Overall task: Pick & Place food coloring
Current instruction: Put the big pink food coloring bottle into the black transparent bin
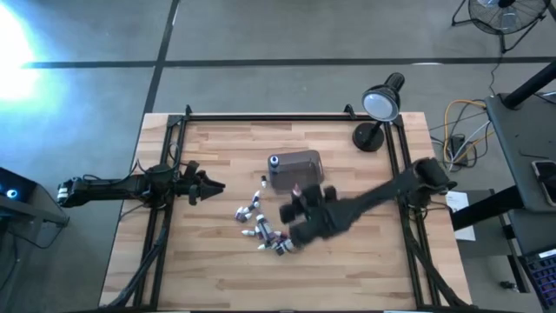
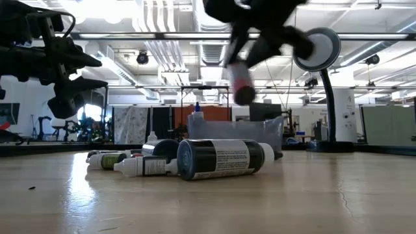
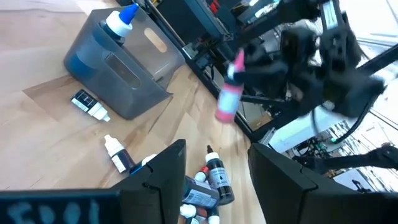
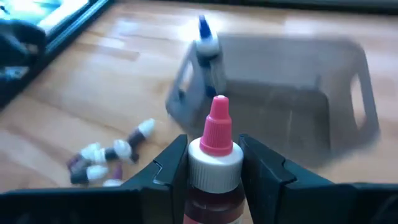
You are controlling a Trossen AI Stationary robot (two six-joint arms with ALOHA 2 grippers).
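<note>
The right hand (image 4: 213, 163) grips a pink-capped bottle (image 4: 214, 163) by its shoulder, lifted at the frame's centre just below the grey tub (image 1: 294, 169). It looks light, rigid and slick, so holding the body rather than the tapered cap seems safest. More bottles (image 1: 261, 228) lie scattered lower left. The left hand (image 1: 207, 186) waits open at mid-left.

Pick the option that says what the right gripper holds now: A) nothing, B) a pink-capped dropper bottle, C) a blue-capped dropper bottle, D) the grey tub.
B: the right gripper is shut on a pink-capped dropper bottle, lifted above the table; the blue-capped bottle stands in the grey tub.
</note>
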